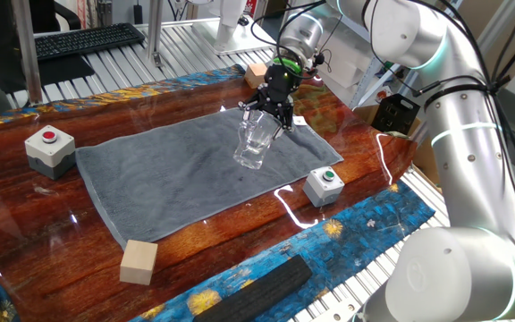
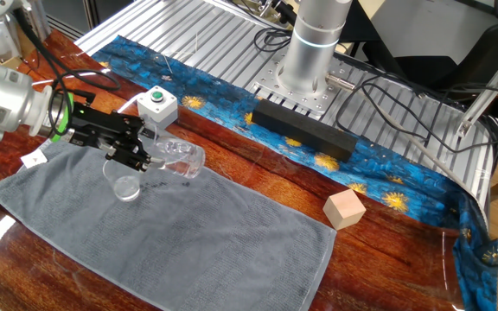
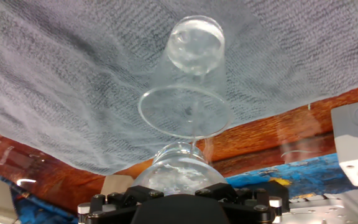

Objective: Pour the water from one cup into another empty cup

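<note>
My gripper [image 2: 139, 155] is shut on the clear glass mug [image 2: 182, 159] and holds it tipped almost on its side, just above the grey towel [image 1: 168, 170]. The small handleless glass [image 2: 125, 183] stands upright on the towel, right under the mug's lip. In the hand view the mug [image 3: 179, 171] fills the space between my fingers [image 3: 122, 199], and the small glass's round rim [image 3: 184, 112] lies directly above it. A thin glint of water [image 3: 195, 142] joins the mug's lip to that rim. In the first fixed view the gripper [image 1: 274, 109] is above both glasses [image 1: 252, 148].
A green-button box [image 1: 325, 183] sits off the towel's near right corner, a red-button box [image 1: 49, 148] off its left end. A wooden block [image 1: 139, 261] and a black bar [image 1: 257, 286] lie at the front. Another block [image 1: 257, 72] is behind the gripper.
</note>
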`<state>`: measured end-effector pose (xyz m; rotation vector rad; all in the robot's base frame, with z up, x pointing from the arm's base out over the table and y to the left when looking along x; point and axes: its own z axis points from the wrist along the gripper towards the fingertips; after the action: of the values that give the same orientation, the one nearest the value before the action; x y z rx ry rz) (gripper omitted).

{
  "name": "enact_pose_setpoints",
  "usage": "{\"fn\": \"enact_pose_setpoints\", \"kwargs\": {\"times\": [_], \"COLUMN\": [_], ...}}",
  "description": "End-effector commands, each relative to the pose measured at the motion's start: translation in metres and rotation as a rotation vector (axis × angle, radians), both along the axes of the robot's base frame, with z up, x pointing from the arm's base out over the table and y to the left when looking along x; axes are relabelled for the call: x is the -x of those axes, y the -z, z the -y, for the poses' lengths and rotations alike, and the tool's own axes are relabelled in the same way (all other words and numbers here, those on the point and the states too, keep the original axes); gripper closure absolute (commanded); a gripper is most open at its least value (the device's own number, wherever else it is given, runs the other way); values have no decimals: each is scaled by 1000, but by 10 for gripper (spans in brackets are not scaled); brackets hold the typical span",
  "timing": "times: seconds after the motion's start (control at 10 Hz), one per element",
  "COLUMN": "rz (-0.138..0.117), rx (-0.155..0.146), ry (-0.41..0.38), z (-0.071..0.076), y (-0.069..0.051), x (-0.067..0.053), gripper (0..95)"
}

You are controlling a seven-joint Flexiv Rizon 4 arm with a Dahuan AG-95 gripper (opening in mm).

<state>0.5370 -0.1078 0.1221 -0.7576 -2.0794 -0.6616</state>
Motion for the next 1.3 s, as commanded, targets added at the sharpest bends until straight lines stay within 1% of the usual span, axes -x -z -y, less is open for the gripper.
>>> {"fn": "enact_pose_setpoints", "kwargs": {"times": [0.1, 0.6, 1.0, 1.3], "rz": [-10, -15, -15, -9], "rx": [-14, -25, -24, -18], "ry": [7, 15, 18, 20], "z": [1, 1, 1, 0], "y": [-1, -1, -1, -1], "x": [-2, -2, -2, -2], "gripper": [950, 950, 950, 950]}}
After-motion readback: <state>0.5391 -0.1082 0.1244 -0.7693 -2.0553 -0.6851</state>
